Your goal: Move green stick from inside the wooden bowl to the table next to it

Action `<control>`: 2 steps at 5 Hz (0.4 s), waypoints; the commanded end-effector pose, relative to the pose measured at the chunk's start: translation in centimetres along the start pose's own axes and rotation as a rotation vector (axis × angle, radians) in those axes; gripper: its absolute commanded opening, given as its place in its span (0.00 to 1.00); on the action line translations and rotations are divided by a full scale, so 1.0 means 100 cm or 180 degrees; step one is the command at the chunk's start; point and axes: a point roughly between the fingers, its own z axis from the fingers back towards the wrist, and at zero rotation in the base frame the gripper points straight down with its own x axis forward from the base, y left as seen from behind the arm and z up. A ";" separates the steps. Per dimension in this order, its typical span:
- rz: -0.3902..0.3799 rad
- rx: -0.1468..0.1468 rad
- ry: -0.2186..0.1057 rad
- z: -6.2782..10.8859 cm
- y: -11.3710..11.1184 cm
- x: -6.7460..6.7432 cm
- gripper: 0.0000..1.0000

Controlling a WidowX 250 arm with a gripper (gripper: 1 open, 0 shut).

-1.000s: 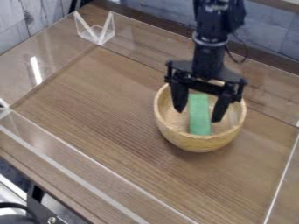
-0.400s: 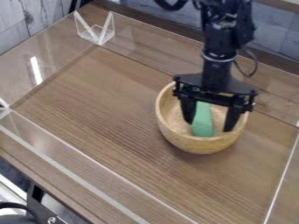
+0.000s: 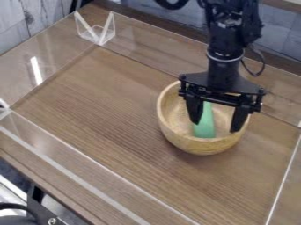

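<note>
Clear wall (image 3: 70, 180) along near table edge. Brown wood-grain table (image 3: 106, 114) beyond it. Wooden bowl (image 3: 177, 136) on table, right of centre. Green stick (image 3: 205, 123) inside bowl, leaning against far inner side, upper end between gripper fingers. Gripper (image 3: 217, 110) pointing straight down over bowl, jaws spread wide apart, fingertips dipped within rim; contact with stick cannot tell. Black arm (image 3: 230, 35) rising above. Small clear stand (image 3: 94, 29) at far-left corner.
</note>
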 end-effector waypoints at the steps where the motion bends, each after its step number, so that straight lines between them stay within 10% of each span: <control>1: 0.0007 -0.0062 -0.0158 0.019 0.008 0.008 1.00; 2: 0.0023 -0.0064 -0.0194 0.023 0.018 0.013 1.00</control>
